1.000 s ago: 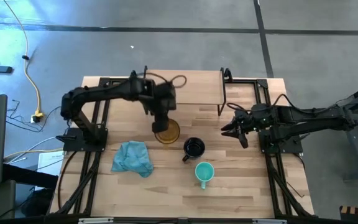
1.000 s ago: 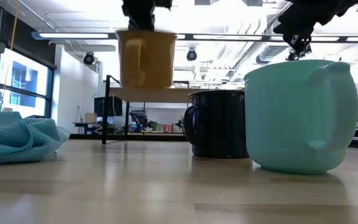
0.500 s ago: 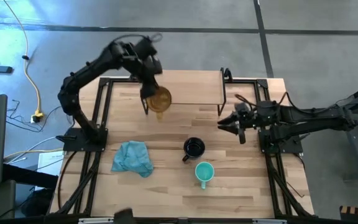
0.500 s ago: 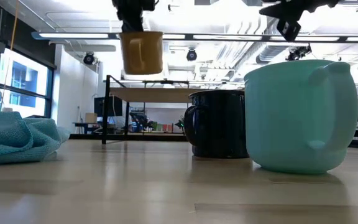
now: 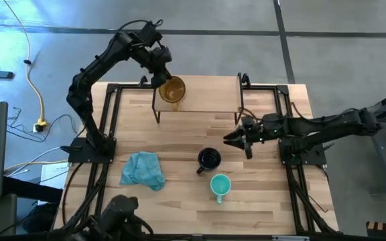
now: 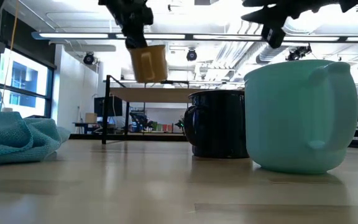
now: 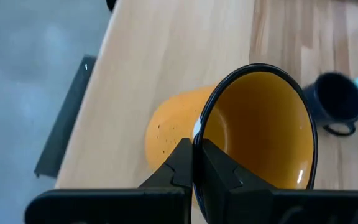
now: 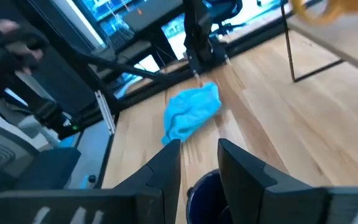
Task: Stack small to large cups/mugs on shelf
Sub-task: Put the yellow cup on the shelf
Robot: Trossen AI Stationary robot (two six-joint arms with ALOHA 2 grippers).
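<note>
The amber-yellow mug hangs over the left end of the shelf, a light-wood board on thin black legs at the table's far edge. My left gripper is shut on it. The black mug and the teal mug stand upright on the tabletop, nearer the front. My right gripper is open above the table, just to the right of and beyond the black mug, touching nothing. In the right wrist view the black mug's rim shows just below its fingers. My left gripper pinches the amber mug's dark rim, one finger inside the mug and one outside. The fingers come slanting down from the table's left and far side. The mug hangs below them, slightly tilted with its mouth up, clear of the shelf board.
A crumpled blue cloth lies on the tabletop left of the black mug. Black frame rails run along the table's left and right sides. The right part of the shelf board is bare.
My left gripper has carried the amber mug up and toward the table's far edge, from above the tabletop near the black mug to over the shelf's left end, turning as it went. My right gripper has gone toward the table's left, nearer the black mug, and risen a little.
</note>
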